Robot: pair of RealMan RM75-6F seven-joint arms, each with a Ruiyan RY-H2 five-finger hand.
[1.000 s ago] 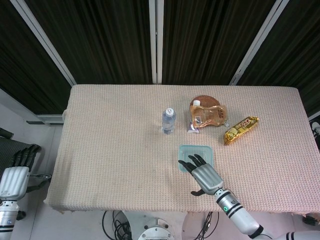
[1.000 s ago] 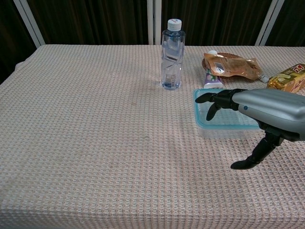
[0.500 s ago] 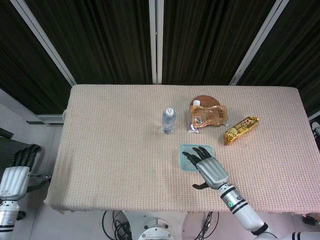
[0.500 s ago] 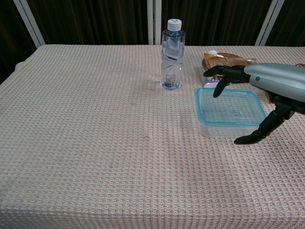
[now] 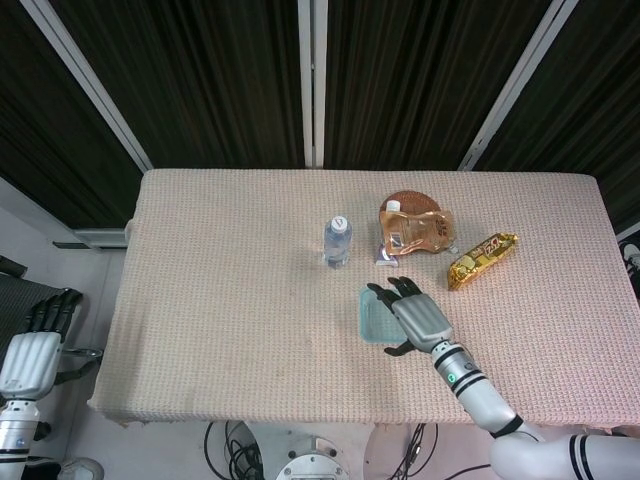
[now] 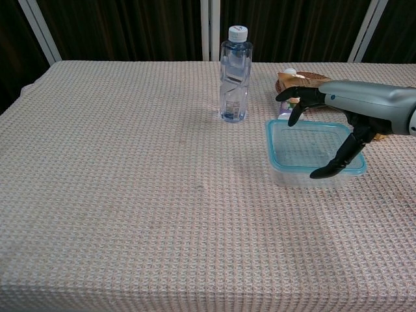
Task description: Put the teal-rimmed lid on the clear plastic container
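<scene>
Since the lid (image 6: 314,147) already lies flat across the top of the container (image 6: 292,179), its teal rim lined up with the clear walls below, the task looks close to done; what may remain is a downward press to seat the rim. The pair sits on the right half of the surface (image 6: 130,195), around the middle of its depth, just in front of the brown pouch (image 5: 415,229) and to the right of the water bottle (image 6: 234,75). That spot puts it well within the right arm's reach, which would explain why only that arm is at work.

The right hand (image 6: 338,114) hangs above the lid with its fingers spread and curved down. It grips nothing. In the chest view the thumb points down toward the near rim and may be touching it, though I cannot tell for sure. The other fingertips (image 6: 289,107) reach past the far rim. So the hand brackets the lid as if to press or settle it.

The left hand (image 5: 32,350) hangs off the surface at the lower left, fingers loosely extended, holding nothing. A gold snack bar (image 5: 482,258) lies apart to the right.
</scene>
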